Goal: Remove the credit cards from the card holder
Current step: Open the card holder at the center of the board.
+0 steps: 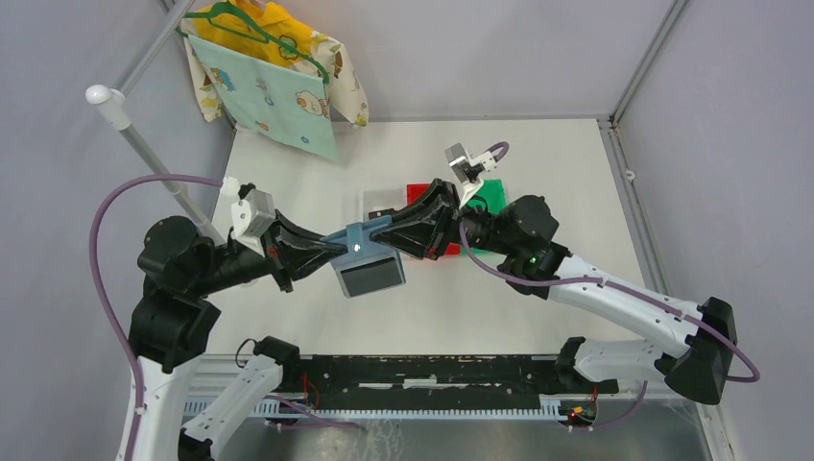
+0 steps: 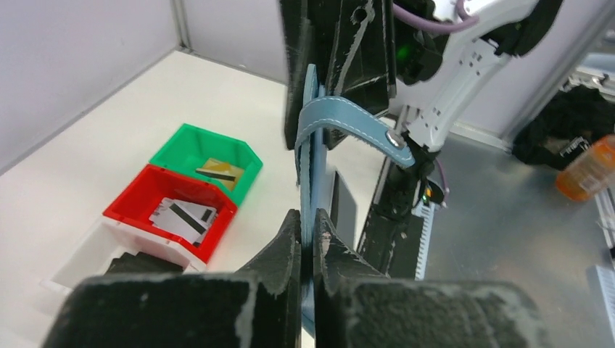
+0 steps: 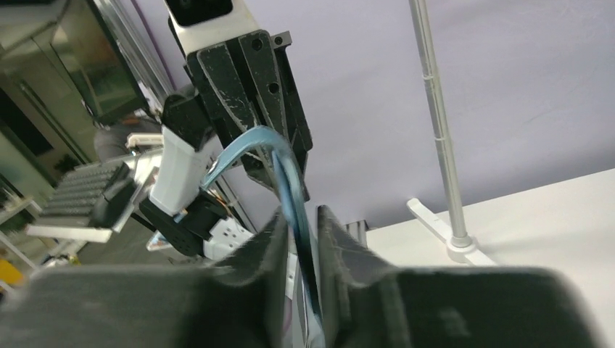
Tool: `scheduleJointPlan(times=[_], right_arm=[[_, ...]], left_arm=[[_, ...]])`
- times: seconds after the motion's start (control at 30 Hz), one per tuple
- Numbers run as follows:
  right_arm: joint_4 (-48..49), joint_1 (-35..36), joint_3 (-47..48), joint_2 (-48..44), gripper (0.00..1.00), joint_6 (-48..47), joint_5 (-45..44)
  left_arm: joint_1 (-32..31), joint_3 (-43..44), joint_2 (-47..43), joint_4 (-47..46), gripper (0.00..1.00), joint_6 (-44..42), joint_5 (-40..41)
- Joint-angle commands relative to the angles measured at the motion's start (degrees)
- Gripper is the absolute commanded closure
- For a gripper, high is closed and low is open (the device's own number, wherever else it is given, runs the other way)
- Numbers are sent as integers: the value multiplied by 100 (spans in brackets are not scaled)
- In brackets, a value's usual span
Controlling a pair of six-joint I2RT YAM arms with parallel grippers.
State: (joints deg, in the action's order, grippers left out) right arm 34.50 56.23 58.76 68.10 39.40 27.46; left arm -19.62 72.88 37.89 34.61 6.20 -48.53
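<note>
Credit cards (image 2: 183, 216) already lie in bins (image 2: 133, 191) at one o'clock of the card holder (image 1: 370, 274), aloft over the worktop (image 1: 538, 288). Left end effector (image 2: 307, 219) clamps it; right end effector (image 3: 299, 215) straddles it, grip unclear. Remaining cards: hidden.

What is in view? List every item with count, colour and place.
card holder: one, slate-blue, held in the air between both claws
bins: three in a row on the table: white bin, red bin, green bin
credit cards: several white-grey in the red bin; one gold-tan in the green bin; dark ones in the white bin, count unclear
cloths: pale blue cloth, yellow cloth, one each, hung far left
pole: one, grey-white, left
table: one, white
left claw: one, black, shut on the card holder
right claw: one, black, straddling the holder's other edge, grip unclear
</note>
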Motion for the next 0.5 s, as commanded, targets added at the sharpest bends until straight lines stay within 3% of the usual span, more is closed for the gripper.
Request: scheduleJointPlan(times=[0.0,0.07,0.13,0.3,0.47], right_arm=[[-239,88,330,29,62,-330,385],[-625,90,452,8,46,-661,647],[-1065,89,634,-9,40,-986,946],[-2942,89,1518,284,37,-2194,1576],[-4868,170,2443,661,30,-3448,1650]], left_arm=[[-2,284,204,472,98,-747,-532],[-9,368,266,765,98,-1090,-866],[-8,474,368,1323,98,-1566,-1287],[-1,555,611,1741,98,-1935,-1392],[-7,639,654,1731,98,-1925,-1296]])
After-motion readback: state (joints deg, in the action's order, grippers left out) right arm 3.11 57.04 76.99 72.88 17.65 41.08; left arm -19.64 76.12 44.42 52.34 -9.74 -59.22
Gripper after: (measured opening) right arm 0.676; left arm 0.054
